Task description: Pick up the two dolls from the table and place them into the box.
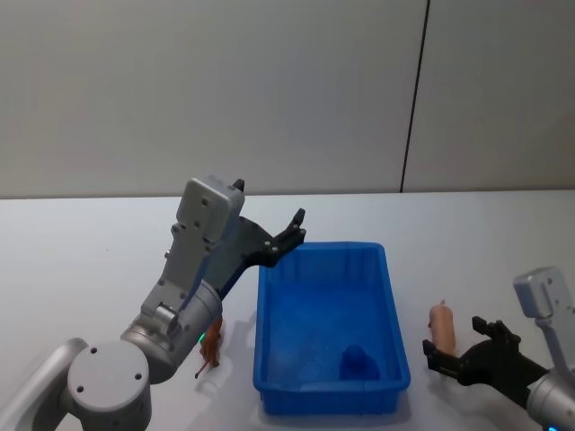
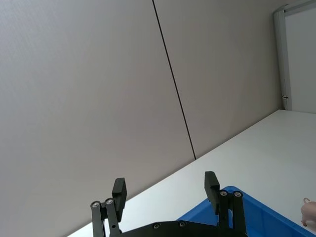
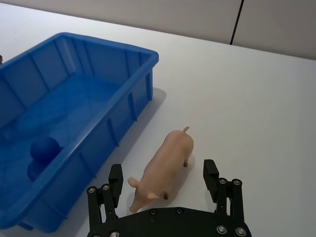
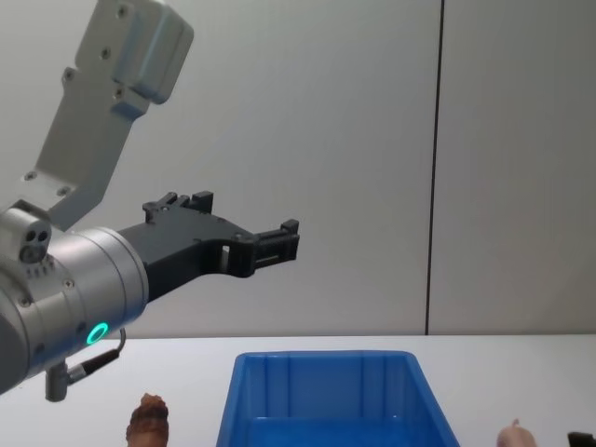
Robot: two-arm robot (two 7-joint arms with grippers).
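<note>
The blue box (image 1: 332,391) stands mid-table. One doll, a pale pink pig (image 1: 442,325), stands on the table to the right of the box. My right gripper (image 1: 454,348) is low beside it and open. In the right wrist view the pig (image 3: 165,165) stands between the spread fingers (image 3: 211,173), untouched, with the box (image 3: 123,54) beside it. The other doll, brown and lumpy (image 1: 212,346), stands left of the box, partly behind my left arm. My left gripper (image 1: 292,229) hangs open and empty in the air over the box's far left corner.
A small dark blue object (image 1: 359,362) lies inside the box near its front right. The white table (image 1: 90,269) spreads bare to the left and behind. A grey wall with a dark vertical seam (image 1: 415,99) closes the back.
</note>
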